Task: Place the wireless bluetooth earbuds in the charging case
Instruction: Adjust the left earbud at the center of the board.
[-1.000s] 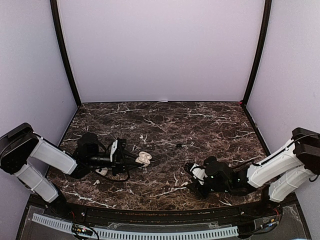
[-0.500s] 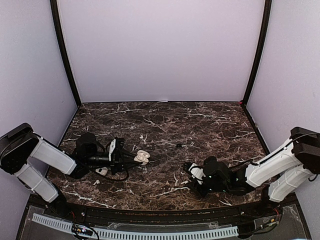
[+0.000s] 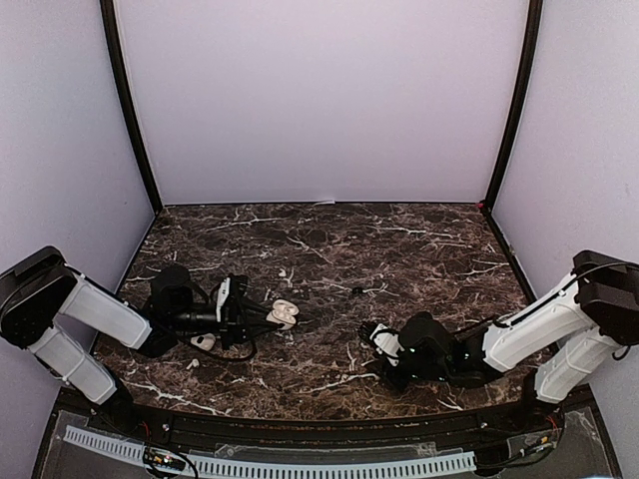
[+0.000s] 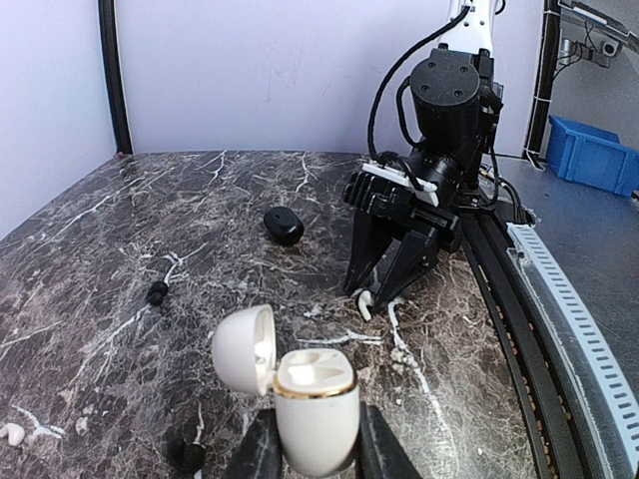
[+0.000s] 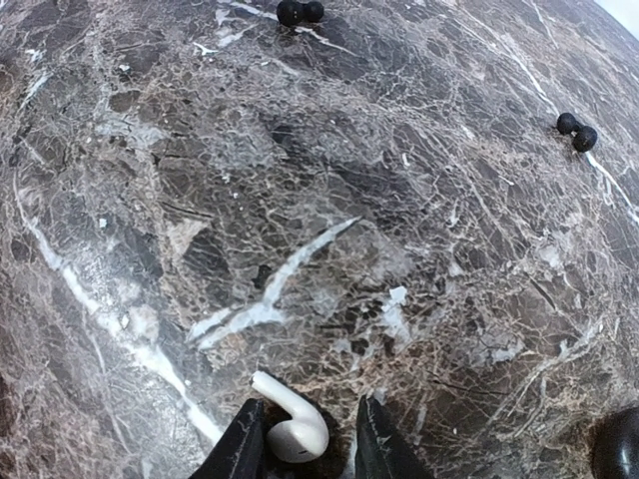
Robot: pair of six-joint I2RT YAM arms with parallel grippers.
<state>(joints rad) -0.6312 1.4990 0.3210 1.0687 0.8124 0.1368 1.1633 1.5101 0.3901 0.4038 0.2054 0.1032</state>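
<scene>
- The right gripper has been moved a little to the left over the table since the earlier frame, and its fingers have been brought closer together.
- The left gripper and the white case have been kept in much the same place.
- The right gripper is set low at the table, with its fingers apart and a white earbud lying between them.
- One finger looks to be touching the earbud. A small gap is seen at the other finger, so the earbud is not pinched.
- The earbud is laid on the table, with its stem pointing up and left in the right wrist view.
- The left gripper is closed tight on the white case, which is held upright.
- The lid is flipped open to the left in the left wrist view. What sits inside the case cannot be told.
- The case is held well apart from the right gripper's earbud.
- A closed black case is seen further back on the table.
- One black earbud is seen near the middle, and a second black earbud just beside the left gripper.
- Another white earbud is seen at the far left edge.
</scene>
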